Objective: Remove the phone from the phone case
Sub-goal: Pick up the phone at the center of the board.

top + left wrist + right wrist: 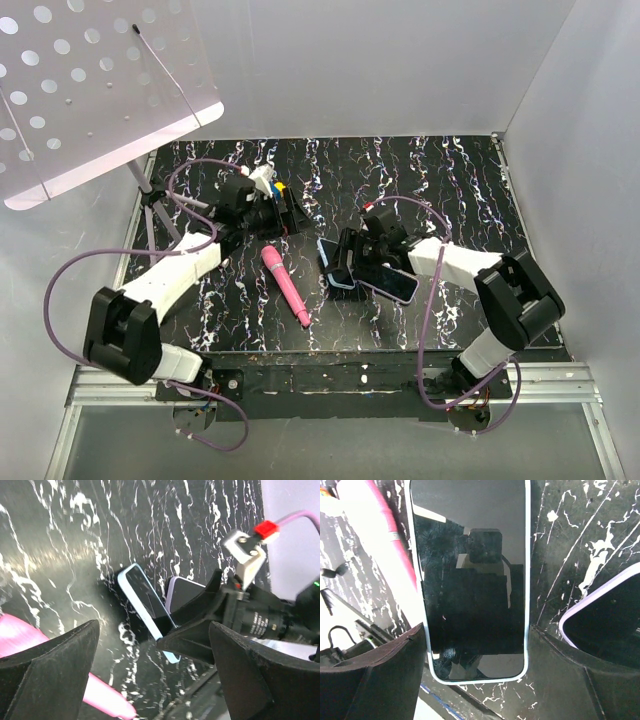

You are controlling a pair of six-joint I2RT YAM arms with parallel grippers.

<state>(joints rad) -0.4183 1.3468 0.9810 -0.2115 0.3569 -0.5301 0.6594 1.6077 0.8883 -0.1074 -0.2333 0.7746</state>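
Note:
A phone in a pale blue case (pixel 334 264) (pixel 141 600) (pixel 470 575) is held tilted above the black marbled table (pixel 450 190). My right gripper (pixel 347 262) (pixel 477 672) straddles the phone's near end. One finger presses each long edge of the case, so it is shut on the cased phone. A second phone in a lavender case (pixel 396 284) (pixel 183 593) (pixel 612 625) lies just to its right. My left gripper (pixel 272 208) (pixel 155 680) hovers open and empty to the left, facing the phones.
A pink microphone (pixel 285 285) (pixel 106 697) lies between the arms, left of the phones. A perforated white plate on a stand (pixel 90 80) occupies the back left. White walls enclose the table, and a metal rail (pixel 330 382) runs along the front.

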